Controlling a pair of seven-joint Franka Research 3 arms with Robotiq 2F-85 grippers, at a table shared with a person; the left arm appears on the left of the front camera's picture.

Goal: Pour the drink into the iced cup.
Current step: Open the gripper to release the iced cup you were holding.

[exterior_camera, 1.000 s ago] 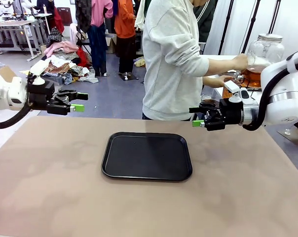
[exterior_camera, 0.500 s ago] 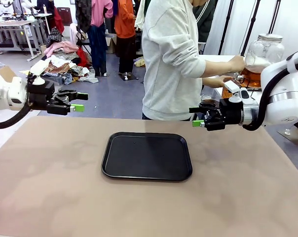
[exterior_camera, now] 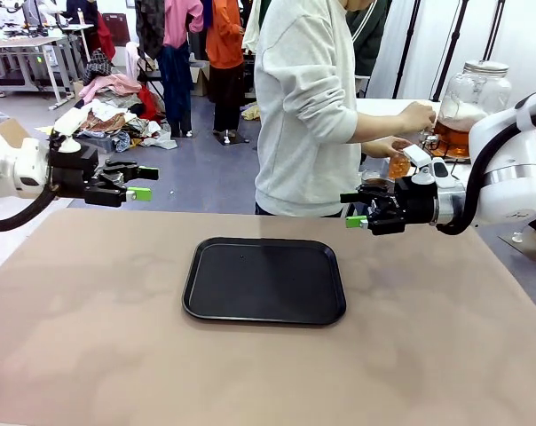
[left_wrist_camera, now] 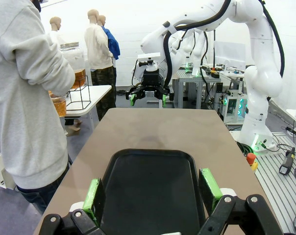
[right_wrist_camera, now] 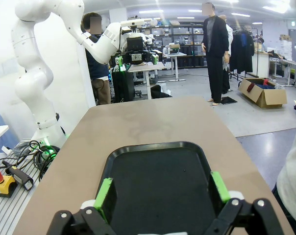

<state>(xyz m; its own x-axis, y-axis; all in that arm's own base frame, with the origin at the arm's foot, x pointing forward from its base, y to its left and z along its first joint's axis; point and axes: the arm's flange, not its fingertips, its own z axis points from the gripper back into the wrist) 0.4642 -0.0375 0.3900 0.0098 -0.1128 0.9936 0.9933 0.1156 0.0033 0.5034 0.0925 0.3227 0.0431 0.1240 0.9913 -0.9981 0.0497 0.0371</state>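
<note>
The drink [exterior_camera: 453, 138] is amber liquid in a large lidded glass jar [exterior_camera: 470, 93] on a side table at the far right, also seen as the jar [left_wrist_camera: 75, 73] in the left wrist view. A person [exterior_camera: 308, 106] stands there holding a clear cup [exterior_camera: 398, 165] with amber liquid in it; I cannot make out ice. My left gripper [exterior_camera: 144, 183] hovers open and empty over the table's left edge. My right gripper [exterior_camera: 351, 209] hovers open and empty at the right, just in front of the person. Both face each other across the black tray [exterior_camera: 264, 280].
The empty tray [left_wrist_camera: 153, 166] [right_wrist_camera: 158, 171] lies in the middle of the tan table [exterior_camera: 90, 337]. The side table [left_wrist_camera: 89, 93] with a wire stand is beyond the far right corner. Clothes racks and other people stand farther back.
The person's upper hand has drawn back from the jar toward their body, and the cup with amber liquid now shows in the lower hand. Both arms are unmoved.
</note>
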